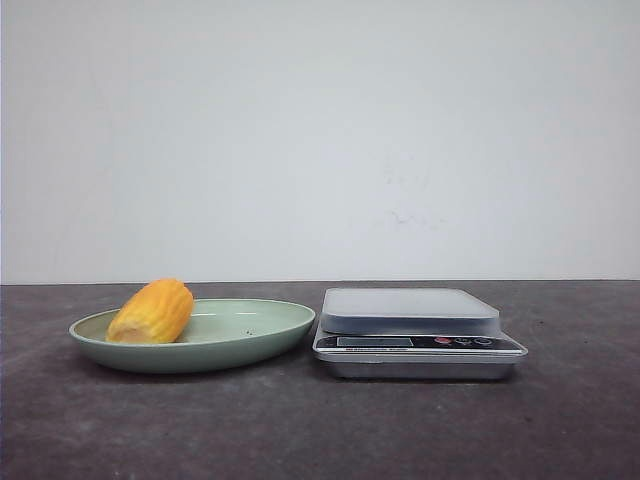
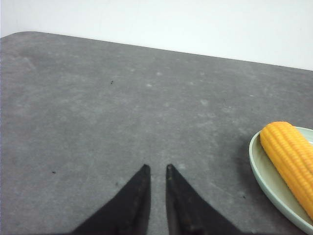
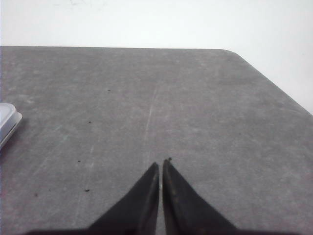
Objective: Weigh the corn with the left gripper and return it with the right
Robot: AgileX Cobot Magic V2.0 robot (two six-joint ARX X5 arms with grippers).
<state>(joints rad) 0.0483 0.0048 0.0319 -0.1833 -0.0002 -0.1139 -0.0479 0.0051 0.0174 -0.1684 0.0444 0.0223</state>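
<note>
A: Where do we find the corn point(image 1: 152, 311)?

B: We see it lying on its side in the pale green dish point(image 1: 250, 345), toward that dish's left part in the front view, one end leaning up on the rim. The dish sits on the dark counter point(image 1: 300, 430), just beside the silver kitchen scale point(image 1: 415, 335), which stands to its right.

A: And our left tool point(image 2: 157, 167)?

B: In the left wrist view we see its two black tips drawn nearly together, only a thin slit between them, with nothing held. It hangs over bare counter. The corn and the rim of the dish show at the edge of that view, off to one side of the tips and well apart from them, not touching.

A: What about the right tool point(image 3: 162, 163)?

B: We see its tips pressed together as well, empty, over bare counter. Only a corner of the scale shows at the edge of that view. We cannot see the corn from there.

A: Do the arms show in the front view?

B: No, neither one.
</note>
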